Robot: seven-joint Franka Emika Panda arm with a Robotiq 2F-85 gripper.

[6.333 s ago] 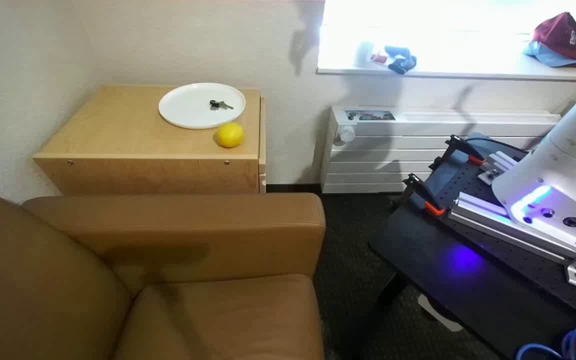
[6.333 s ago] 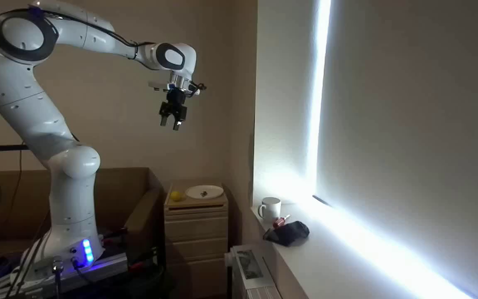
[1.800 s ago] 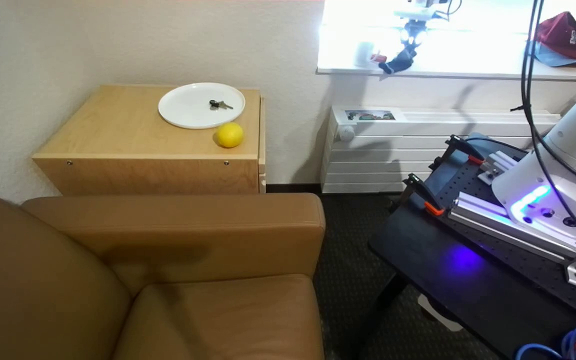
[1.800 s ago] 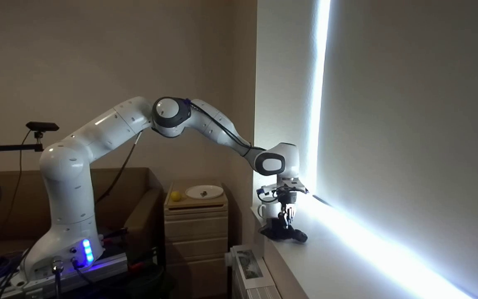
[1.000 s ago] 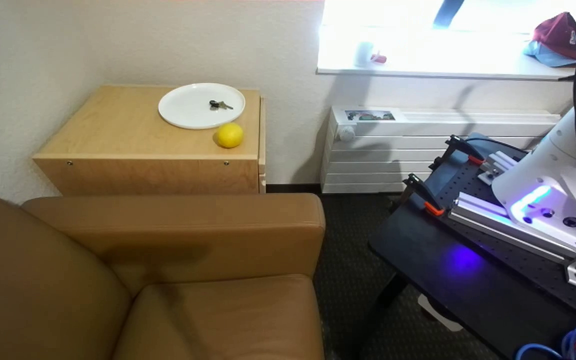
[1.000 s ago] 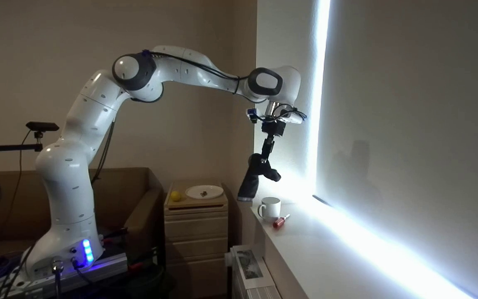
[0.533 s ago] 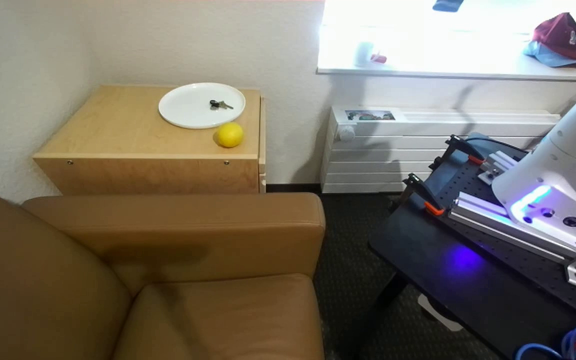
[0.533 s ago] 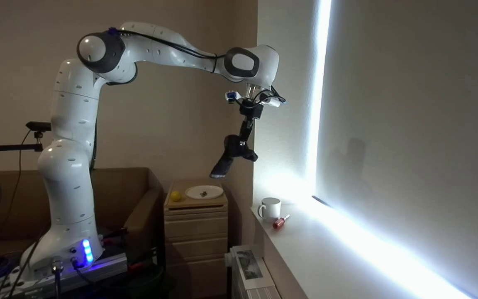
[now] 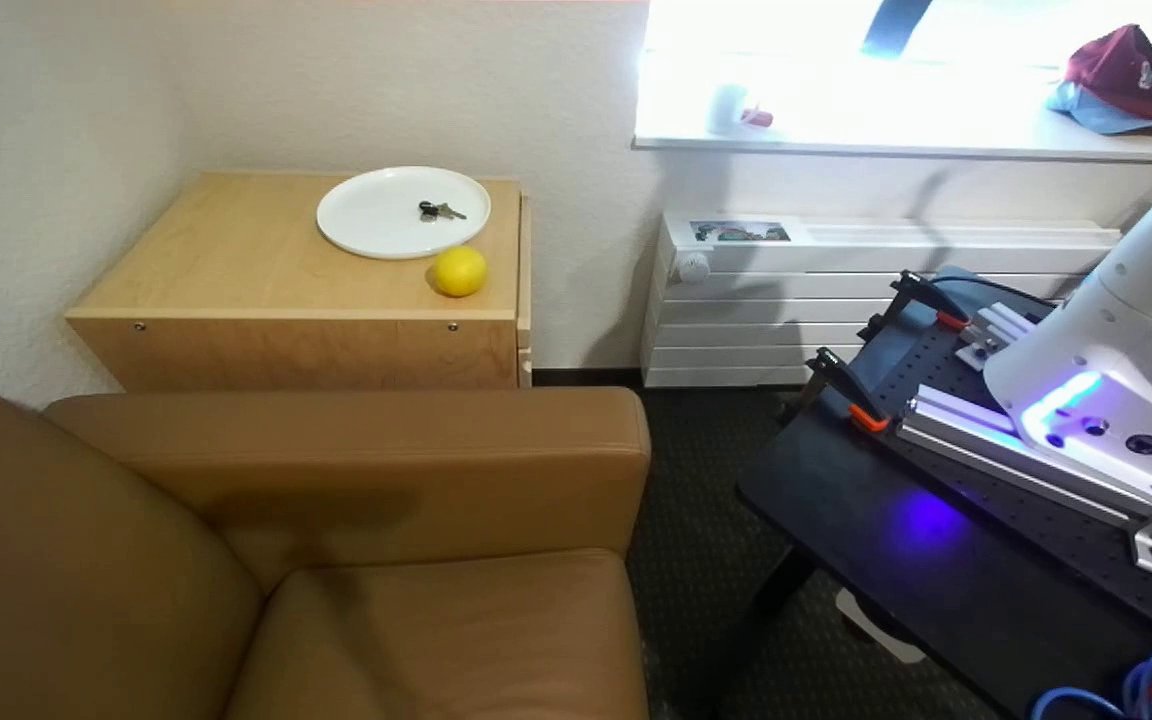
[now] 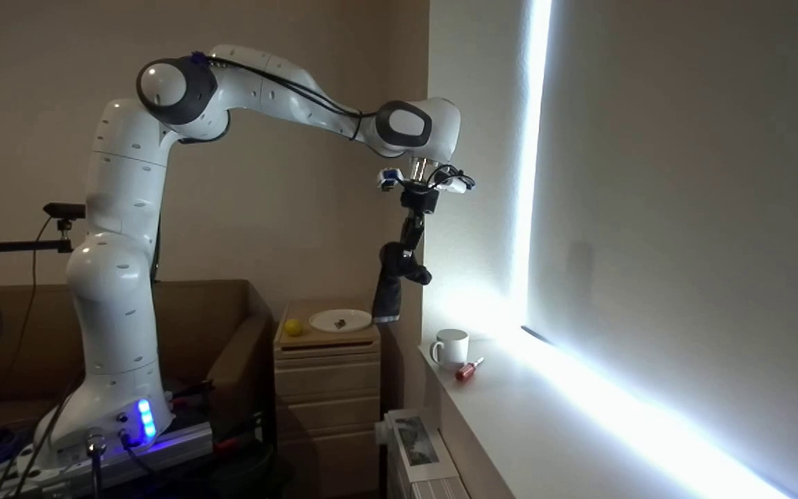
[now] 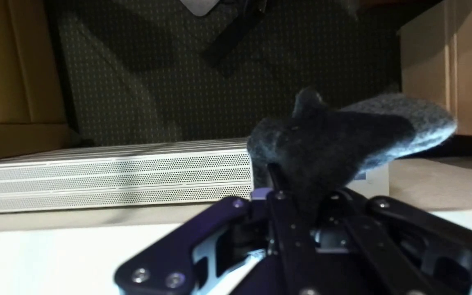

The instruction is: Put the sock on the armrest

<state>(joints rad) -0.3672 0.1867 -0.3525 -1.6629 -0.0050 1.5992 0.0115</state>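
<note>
1. Your sock (image 10: pixel 389 285) hangs in mid-air, limp and bent over at the grip; in an exterior view its longer end drops between 6 and 7 o'clock, and a shorter lump juts toward 5. In an exterior view only a dark strip of the sock (image 9: pixel 894 28) shows at the top edge, between 1 and 2 o'clock.
2. You have the hand (image 10: pixel 407 254) clamped on the sock, fingers pointing down. In the wrist view, the paler grey end of the fabric reaches out to 2 o'clock (the bunched cloth partly hides the fingertips from you).
3. Your brown, flat-topped armrest (image 9: pixel 366 420) lies well apart from the sock, at 8 o'clock from it in both exterior views.
4. Between 11 and 12 o'clock from the armrest, in an exterior view, you see the light wooden drawer cabinet (image 9: pixel 236 250). It carries a white plate (image 9: pixel 366 215) with keys (image 9: pixel 441 210) at its 3 o'clock side, and a lemon (image 9: pixel 459 271) just beside the plate, between 4 and 5.
5. At 5 o'clock from the sock, in an exterior view, an upright mug (image 10: pixel 453 348) stands on the windowsill (image 10: pixel 544 443), handle toward 9, near a red-handled tool (image 10: pixel 467 373).
6. Below the windowsill you find the white radiator (image 9: pixel 736 315).
</note>
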